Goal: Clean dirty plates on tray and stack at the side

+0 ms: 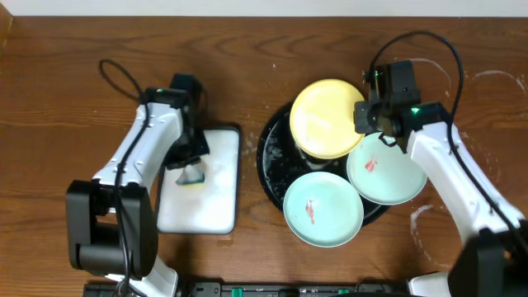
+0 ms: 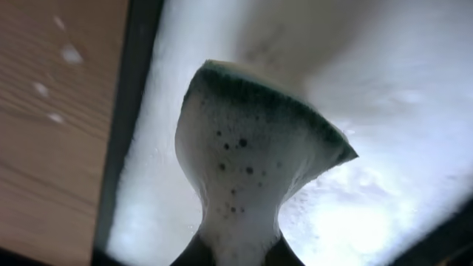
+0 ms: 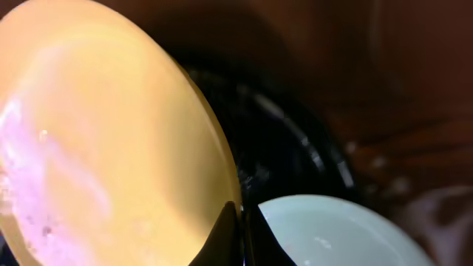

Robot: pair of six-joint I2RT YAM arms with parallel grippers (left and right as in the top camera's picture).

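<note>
**Sponge pinched on the left, yellow plate gripped on the right**

On your left, the left gripper [image 1: 191, 162] hangs over the white rectangular tray [image 1: 206, 210], which sits on the wooden table [image 1: 66, 82] just beside the black tray [image 1: 271, 157]. Its jaws are clamped on a foamy sponge [image 2: 251, 155], squeezing it to a narrow waist between the fingertips. The sponge's green face points towards the wrist camera, away from the white tray's sudsy floor.

Moving right, the black tray is flecked with white suds and carries the two mint-green plates. The yellow plate [image 1: 326, 117] is at its back, and the right gripper [image 1: 369, 115] has its jaws closed on that plate's right rim. The right wrist view shows a pale sudsy film on the plate's face. You cannot tell whether the plate is clear of the tray.

The front mint-green plate [image 1: 323, 210] lies flat at the near edge, reaching past the rim, a red smear at its middle. The right mint-green plate [image 1: 388, 172] lies over the tray's right rim, also smeared red.
</note>
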